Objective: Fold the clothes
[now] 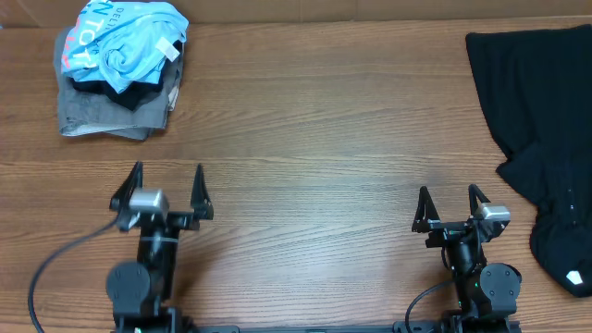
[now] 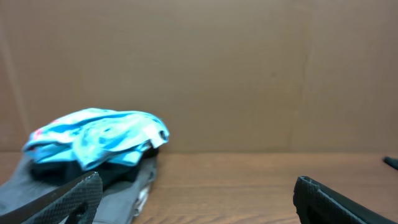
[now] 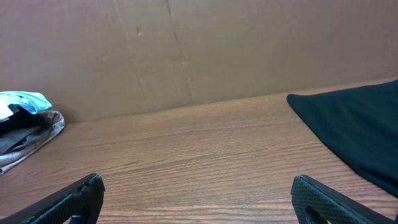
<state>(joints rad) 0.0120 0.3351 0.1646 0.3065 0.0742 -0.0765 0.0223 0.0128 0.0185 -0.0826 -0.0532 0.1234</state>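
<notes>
Looks like a robot lab bench, folks, not a home: a bare wood-grain table (image 1: 314, 139), a left arm (image 1: 139, 277) and a right arm (image 1: 481, 277) mounted at its near edge, and a plain brown board wall (image 2: 249, 74) closing off the back.

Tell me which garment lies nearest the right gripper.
The black garment, spread loose beside the right gripper; the blue T-shirt sits piled far left.

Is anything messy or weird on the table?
Yes. The light blue T-shirt is scrunched up on top of a pile of dark and grey clothes in the far left corner, and the black garment sprawls rumpled at the right edge.
</notes>
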